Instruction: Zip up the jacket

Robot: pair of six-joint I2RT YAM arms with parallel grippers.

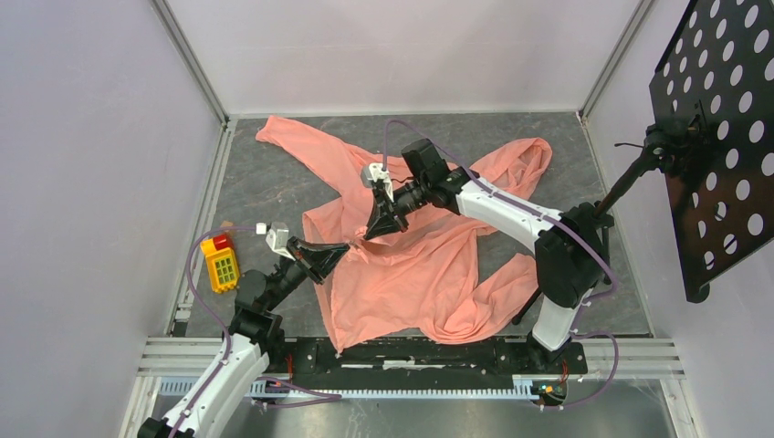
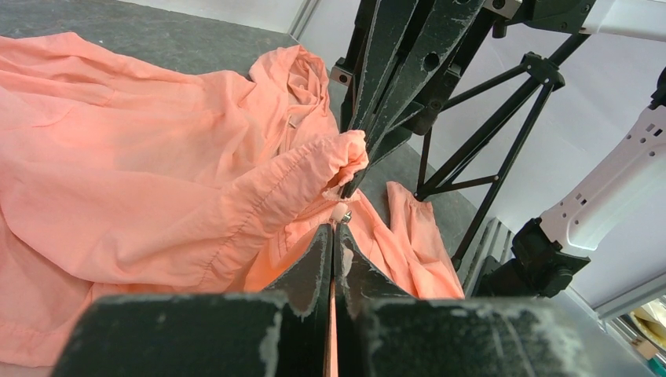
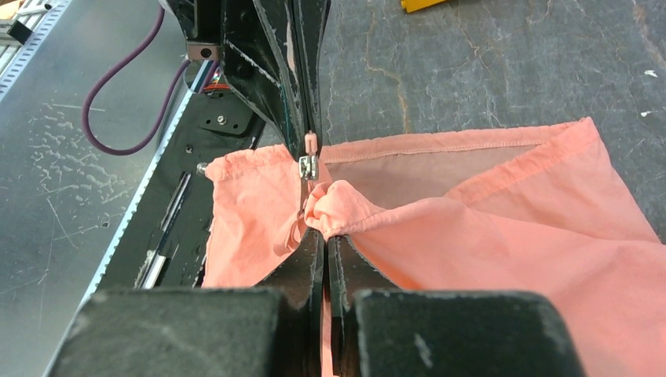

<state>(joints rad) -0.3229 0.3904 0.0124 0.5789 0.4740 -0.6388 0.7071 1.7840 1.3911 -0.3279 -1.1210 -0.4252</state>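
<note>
From above, the thin salmon jacket (image 1: 411, 274) lies rumpled and creased across the middle of the grey, stone-veined table (image 1: 265, 201). Left wrist: the scuffed black left fingers (image 2: 312, 263) are closed on the small metal zipper pull (image 2: 339, 210). Right wrist: the right fingers (image 3: 302, 271) pinch a bunched, stitched hem.

Jacket (image 1: 411, 274) central, tripod (image 1: 628, 182) right, toy (image 1: 220, 263) left

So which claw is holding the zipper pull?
The left claw: the small metal zipper pull sits pinched at its tips. The right claw is shut on a bunched fold of the jacket just beside it, not on the zipper.
</note>
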